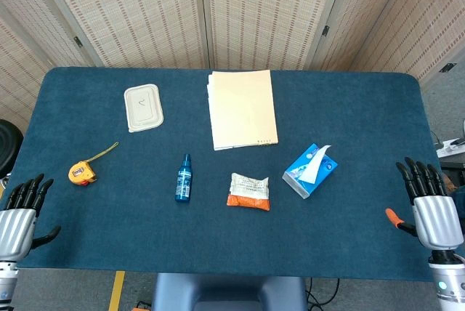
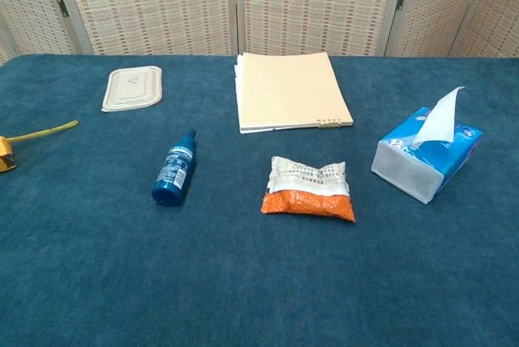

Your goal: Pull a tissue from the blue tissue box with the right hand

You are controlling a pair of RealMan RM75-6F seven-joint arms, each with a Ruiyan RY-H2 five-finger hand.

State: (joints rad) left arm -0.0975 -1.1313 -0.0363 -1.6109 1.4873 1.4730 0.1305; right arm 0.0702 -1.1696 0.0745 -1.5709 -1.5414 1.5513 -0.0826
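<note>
Blue tissue box (image 1: 311, 171) lay on the table (image 1: 349, 107), toward the right edge and nearer the front edge than the back, turned at an angle to the edges. One white tissue (image 2: 439, 119) stood up out of its top slot; nothing touched it. Chest view showed the pale end face of the box toward the camera.

Right hand (image 1: 427, 202) sat at the front right corner of the table, well apart from the box, fingers extended and spread, holding nothing. An orange part showed at its thumb side. Left hand (image 1: 20, 208) sat at the front left corner, fingers likewise extended and apart, holding nothing. Neither hand appeared in the chest view.

Just left of the box, near the middle of the front half: a white-and-orange snack packet (image 1: 249, 192), lying flat. Further left, a small blue bottle (image 1: 183, 179) lay on its side, cap pointing toward the back edge. Behind the packet, at the back centre, a cream folder (image 1: 242, 108) lay flat, reaching almost to the back edge. A white lidded container (image 1: 143, 107) lay toward the back left. A yellow tape measure (image 1: 82, 173) sat near the left edge with a short length of tape pulled out toward the back right.
</note>
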